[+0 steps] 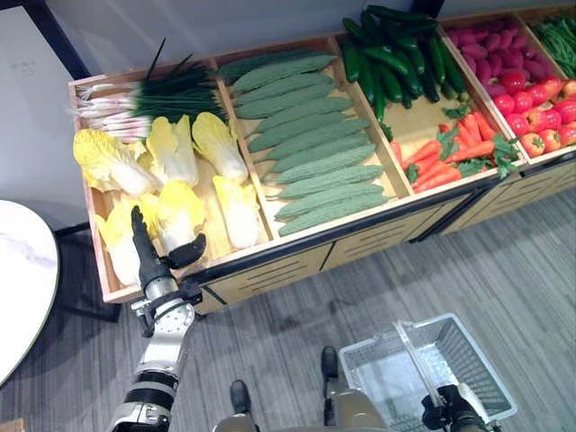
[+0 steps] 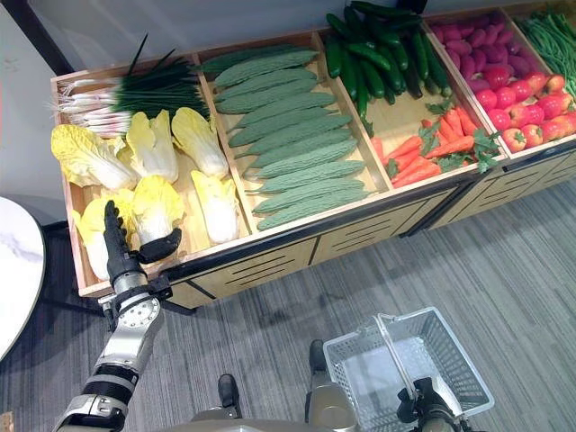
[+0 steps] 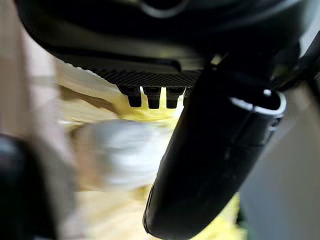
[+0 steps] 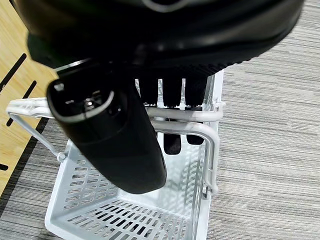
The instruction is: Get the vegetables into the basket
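The left arm rises from 7 o'clock; the left hand point(image 1: 151, 252) has straight fingers pointing to 12 o'clock and its thumb spread toward 2 o'clock. At 5 o'clock, the right hand point(image 4: 150, 95) has its fingers curled.

The cabbages point(image 1: 171, 153) are yellow with white stalks, lying in a pale wooden stand point(image 1: 297, 256) with dark slots along its near front. Far left, the scallions point(image 1: 144, 101) run from dark green tops to white and pinkish ends. The bumpy gourds point(image 1: 310, 135) are dull grey-green; the cucumbers point(image 1: 396, 54) beside them are dark glossy green. The carrots point(image 1: 450, 153) are orange with green leaves. At the right lie magenta radishes point(image 1: 490, 49), red tomatoes point(image 1: 540, 112) and green beans point(image 1: 560, 40). The basket point(image 1: 423, 369) is white with slotted walls. The floor point(image 1: 504, 270) is grey with fine stripes. The left hand point(image 1: 153, 256) is black.
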Controlling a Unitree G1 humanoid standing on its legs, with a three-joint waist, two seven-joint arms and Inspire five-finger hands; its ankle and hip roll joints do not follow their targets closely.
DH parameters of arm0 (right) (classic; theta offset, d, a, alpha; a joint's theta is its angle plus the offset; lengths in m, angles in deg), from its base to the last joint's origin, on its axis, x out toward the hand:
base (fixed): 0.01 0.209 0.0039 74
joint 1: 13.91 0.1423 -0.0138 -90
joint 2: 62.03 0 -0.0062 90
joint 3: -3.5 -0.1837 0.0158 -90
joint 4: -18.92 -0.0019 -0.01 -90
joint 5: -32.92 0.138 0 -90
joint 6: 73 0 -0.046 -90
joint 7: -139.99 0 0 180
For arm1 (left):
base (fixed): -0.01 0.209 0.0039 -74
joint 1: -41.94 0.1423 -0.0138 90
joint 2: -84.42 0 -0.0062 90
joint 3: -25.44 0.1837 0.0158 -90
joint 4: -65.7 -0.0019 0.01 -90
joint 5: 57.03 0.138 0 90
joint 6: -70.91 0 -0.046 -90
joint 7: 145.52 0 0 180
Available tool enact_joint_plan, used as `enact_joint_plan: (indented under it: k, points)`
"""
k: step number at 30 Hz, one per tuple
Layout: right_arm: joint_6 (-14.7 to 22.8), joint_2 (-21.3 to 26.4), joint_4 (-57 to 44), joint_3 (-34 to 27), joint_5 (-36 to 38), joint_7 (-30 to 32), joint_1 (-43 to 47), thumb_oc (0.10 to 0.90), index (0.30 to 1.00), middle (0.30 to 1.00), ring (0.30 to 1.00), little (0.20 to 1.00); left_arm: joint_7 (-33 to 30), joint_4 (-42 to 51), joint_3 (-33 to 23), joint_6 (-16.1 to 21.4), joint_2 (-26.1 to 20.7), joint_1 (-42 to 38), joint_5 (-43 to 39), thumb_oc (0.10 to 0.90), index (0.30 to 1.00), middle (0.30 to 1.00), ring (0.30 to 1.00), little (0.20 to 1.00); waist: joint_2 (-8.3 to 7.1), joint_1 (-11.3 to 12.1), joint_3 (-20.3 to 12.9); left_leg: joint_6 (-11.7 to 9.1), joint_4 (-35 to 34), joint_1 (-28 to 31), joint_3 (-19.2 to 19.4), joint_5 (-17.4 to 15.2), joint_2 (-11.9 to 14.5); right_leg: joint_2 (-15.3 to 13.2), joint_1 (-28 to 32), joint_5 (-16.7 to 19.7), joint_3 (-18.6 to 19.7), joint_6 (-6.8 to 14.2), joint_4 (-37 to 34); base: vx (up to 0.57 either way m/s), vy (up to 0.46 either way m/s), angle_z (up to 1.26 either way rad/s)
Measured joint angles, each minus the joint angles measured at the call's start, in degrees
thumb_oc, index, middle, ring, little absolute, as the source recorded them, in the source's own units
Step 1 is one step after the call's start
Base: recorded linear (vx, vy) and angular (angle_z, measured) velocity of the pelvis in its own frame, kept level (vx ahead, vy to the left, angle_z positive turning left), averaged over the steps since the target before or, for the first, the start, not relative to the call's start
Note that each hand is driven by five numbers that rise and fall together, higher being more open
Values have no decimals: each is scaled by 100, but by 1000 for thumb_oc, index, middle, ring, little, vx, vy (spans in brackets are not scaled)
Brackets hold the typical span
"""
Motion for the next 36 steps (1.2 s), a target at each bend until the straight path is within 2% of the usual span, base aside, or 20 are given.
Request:
enact_joint_plan:
  k: [6,9,10,11,12,16,21,23,25,26,27,29,30,32,35,36]
  points:
    - [-4,-51,-41,195,-3,39,18,400,300,300,300,300,-47,-795,9,-331,-90,-384,569,900,1000,1000,1000,1000,-59,-131,-25,-10,0,10,29,-8,20,27,-20,8,54,-10,1,-2,1,-4]
    - [-11,-66,-47,238,-15,38,13,400,300,300,300,300,-58,-1178,180,-558,-365,-704,848,900,1000,1000,1000,1000,-97,-128,-49,-22,-1,24,133,-18,28,46,-51,26,122,-20,1,-8,11,-12]
    - [-11,-66,-51,270,-32,38,23,400,300,300,300,300,-83,-1422,253,-618,-437,-834,1024,612,596,596,596,596,-104,-129,-62,-23,-1,24,157,-18,27,48,-63,32,141,-23,1,-12,12,-9]
    - [-11,-66,-58,310,-40,40,33,400,300,300,300,300,-103,-1609,281,-651,-479,-913,1071,612,596,596,596,596,-110,-133,-72,-23,-1,25,175,-19,28,51,-72,38,157,-25,1,-18,20,-18]
    - [-14,-67,-58,447,-54,37,65,400,300,300,300,300,-241,-2315,414,-711,-563,-1294,1216,400,300,300,300,300,-154,-120,-121,-26,0,27,244,-20,31,68,-114,56,224,-29,1,-5,11,-18]
    - [-22,-69,-54,661,-60,39,141,400,300,300,300,300,-308,-2998,723,-729,-642,-1542,1503,400,300,300,300,300,-175,-125,-255,-35,-2,40,300,-37,29,74,-141,61,280,-24,-1,-5,13,-10]
    - [7,-90,-123,888,-186,24,232,400,300,300,300,300,-409,-3794,732,-887,-913,-1982,1637,400,300,300,300,300,-236,-208,-378,-17,-28,3,371,-50,37,72,-247,49,275,-46,-1,-6,11,-13]
    - [-7,-90,-125,887,-186,23,205,400,300,300,300,300,-438,-3811,703,-897,-915,-2013,1569,400,300,300,300,300,-234,-226,-379,-18,-27,1,375,-49,36,73,-251,75,277,-47,1,0,0,0]
    - [-12,-90,-123,886,-186,23,185,400,300,300,300,300,-501,-3425,577,-915,-872,-1912,1308,400,300,300,300,300,-234,-206,-379,-37,-3,-13,373,-38,39,79,-265,118,274,-29,2,0,0,0]
    - [-9,-96,-139,885,-186,24,163,400,300,300,300,300,-500,-2570,218,-1014,-818,-1650,945,400,300,300,300,300,-252,-201,-369,-45,-2,-42,364,-32,44,81,-288,129,264,-33,2,-2,-16,7]
    - [-9,-105,-193,872,-186,22,125,400,300,300,300,300,-558,-1297,-59,-1041,-733,-1224,650,400,300,300,300,300,-303,-174,-339,-66,-2,-80,334,-3,48,82,-307,190,235,-100,3,2,-25,10]
    - [-7,-131,-229,823,-184,21,48,400,300,300,300,300,-706,74,-186,-865,-552,-756,571,400,300,300,300,300,-364,-102,-297,-67,0,-87,280,-1,64,78,-272,196,154,-109,4,-4,-21,21]
    - [-9,-149,-201,803,-184,19,12,400,300,300,300,300,-841,829,-205,-662,-376,-627,494,400,300,300,300,300,-398,-47,-261,-67,0,-90,198,-1,57,62,-228,189,96,-103,4,-18,-12,26]
    - [-6,-152,-233,773,-180,20,20,400,300,300,300,300,-848,1194,-261,-571,-338,-584,350,400,300,300,300,300,-405,-9,-239,-65,-1,-72,178,-1,40,40,-204,177,62,-91,3,-13,-1,13]
    - [7,-158,-262,617,-169,20,37,400,300,300,300,300,-609,1795,-277,-5,-275,-494,-75,400,300,300,300,300,-375,52,-64,-60,-1,-55,150,2,15,4,-164,122,24,-20,2,-1,21,7]
    - [2,-156,-276,541,-168,18,41,400,300,300,300,300,-283,2131,-286,269,-281,-325,-620,400,300,300,300,300,-359,49,6,-60,-1,-34,150,2,14,3,-141,118,27,-22,2,0,0,0]
